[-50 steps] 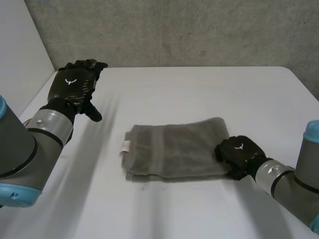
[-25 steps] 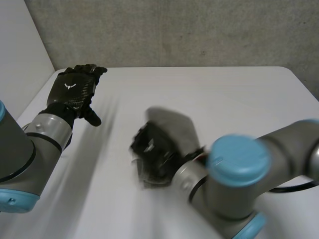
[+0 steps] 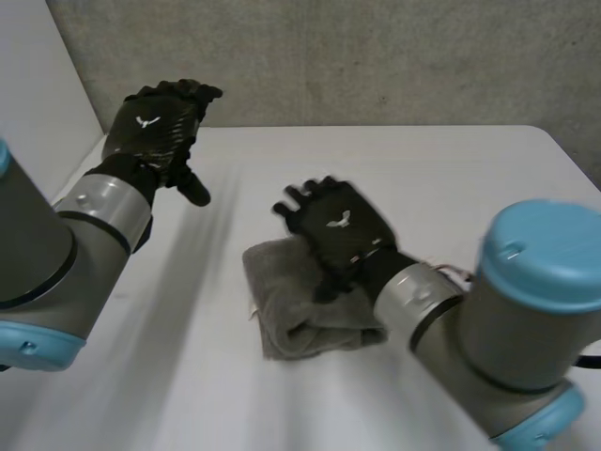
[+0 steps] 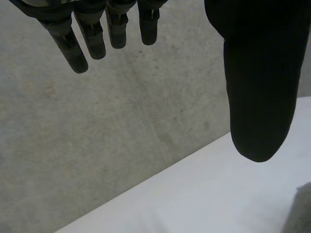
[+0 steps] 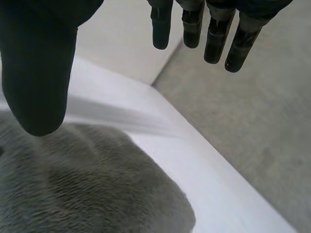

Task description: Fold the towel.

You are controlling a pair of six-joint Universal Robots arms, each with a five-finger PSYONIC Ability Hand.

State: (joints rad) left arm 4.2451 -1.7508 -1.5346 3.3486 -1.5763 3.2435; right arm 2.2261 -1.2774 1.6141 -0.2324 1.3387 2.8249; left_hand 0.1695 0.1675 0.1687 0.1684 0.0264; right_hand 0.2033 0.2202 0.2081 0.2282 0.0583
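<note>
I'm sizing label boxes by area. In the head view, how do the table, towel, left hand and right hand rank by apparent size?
1. table
2. towel, partly hidden behind the right hand
3. left hand and right hand: they look alike, so I won't rank them.

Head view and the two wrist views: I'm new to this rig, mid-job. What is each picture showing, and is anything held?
The head view looks down on a white table from behind the robot. The left robot hand is raised to one side, fingers straight, holding nothing. The right robot hand is over the grey towel, which lies folded over on the table; its fingers are straight too, gripping nothing. Each wrist view looks along its own robot hand's palm, from a camera on that wrist.
</note>
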